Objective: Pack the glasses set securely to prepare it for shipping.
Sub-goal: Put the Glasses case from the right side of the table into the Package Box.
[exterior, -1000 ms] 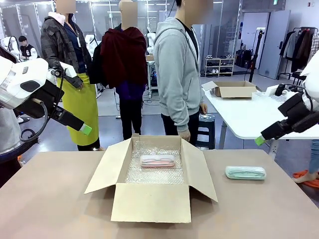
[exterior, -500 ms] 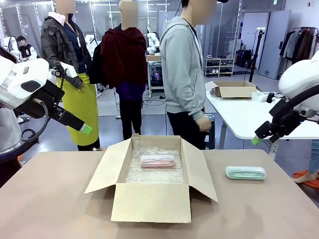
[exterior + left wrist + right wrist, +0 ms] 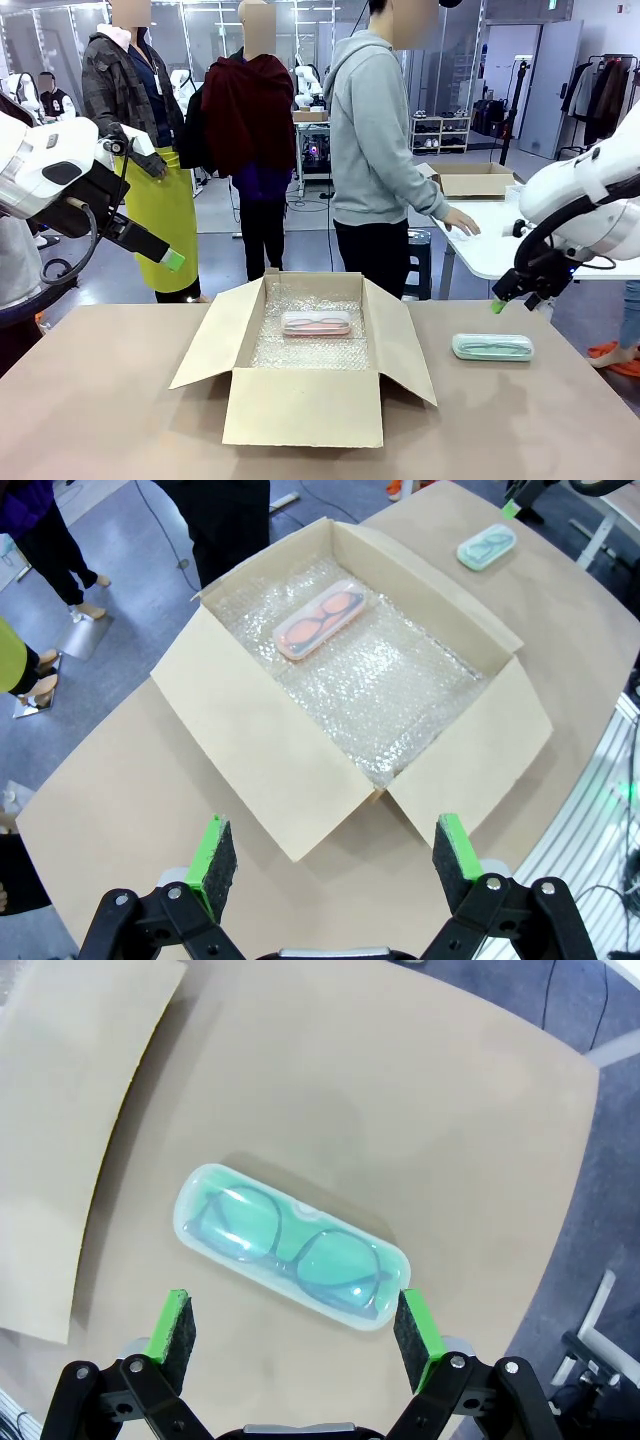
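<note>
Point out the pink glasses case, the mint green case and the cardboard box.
Pink glasses case (image 3: 316, 323): front view, middle of its lid.
Mint green case (image 3: 290, 1247): right wrist view, centre of its lid.
Cardboard box (image 3: 300, 405): front view, its near front panel.

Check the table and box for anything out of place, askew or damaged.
Nothing is damaged or spilled. The mint green case lies outside the cardboard box, on the table to its right, below the open right pincer. The pink case lies on the bubble wrap inside.
</note>
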Robot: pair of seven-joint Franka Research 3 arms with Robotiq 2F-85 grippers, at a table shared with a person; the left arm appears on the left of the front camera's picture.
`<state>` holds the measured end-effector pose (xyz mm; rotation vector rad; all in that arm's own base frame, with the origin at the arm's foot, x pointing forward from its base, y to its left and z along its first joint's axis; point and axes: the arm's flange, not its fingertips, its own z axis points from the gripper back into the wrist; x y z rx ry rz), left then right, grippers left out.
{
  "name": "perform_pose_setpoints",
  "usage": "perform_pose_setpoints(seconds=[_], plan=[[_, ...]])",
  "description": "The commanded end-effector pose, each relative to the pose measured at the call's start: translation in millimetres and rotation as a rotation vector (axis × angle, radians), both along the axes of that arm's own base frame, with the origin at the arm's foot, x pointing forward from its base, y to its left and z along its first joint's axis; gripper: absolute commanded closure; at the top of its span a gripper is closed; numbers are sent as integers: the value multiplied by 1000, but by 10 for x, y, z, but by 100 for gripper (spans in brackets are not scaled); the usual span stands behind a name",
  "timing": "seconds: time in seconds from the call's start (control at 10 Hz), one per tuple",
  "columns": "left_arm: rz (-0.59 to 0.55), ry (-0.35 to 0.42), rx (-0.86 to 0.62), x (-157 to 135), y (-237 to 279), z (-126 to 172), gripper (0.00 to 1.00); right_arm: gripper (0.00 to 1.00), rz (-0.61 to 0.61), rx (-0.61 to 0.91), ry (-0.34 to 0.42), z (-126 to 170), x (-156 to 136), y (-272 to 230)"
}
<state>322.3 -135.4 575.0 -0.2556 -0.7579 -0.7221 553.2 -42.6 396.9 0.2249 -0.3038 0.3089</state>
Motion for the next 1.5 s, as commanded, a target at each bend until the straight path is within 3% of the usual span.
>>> perform_pose_setpoints(seconds=[0.0,0.3,0.6,0.9,1.0,1.1,1.2,1.4], plan=[[-5,-7,-2,4,23,12,0,0,-7,-41,3,-17,75,58],[-5,-7,-2,4,23,12,0,0,146,-64,17,-49,114,120],[-5,-7,-2,4,23,12,0,0,654,-156,50,23,57,258],[-5,-7,-2,4,23,12,0,0,941,-221,129,156,-123,425],[-5,-7,-2,4,23,12,0,0,968,-217,114,165,-183,437],[-5,-7,-2,4,23,12,0,0,915,-174,63,187,-211,445],[-5,-7,-2,4,23,12,0,0,918,-200,128,106,-130,469],[-5,-7,-2,4,23,12,0,0,918,-200,128,106,-130,469]])
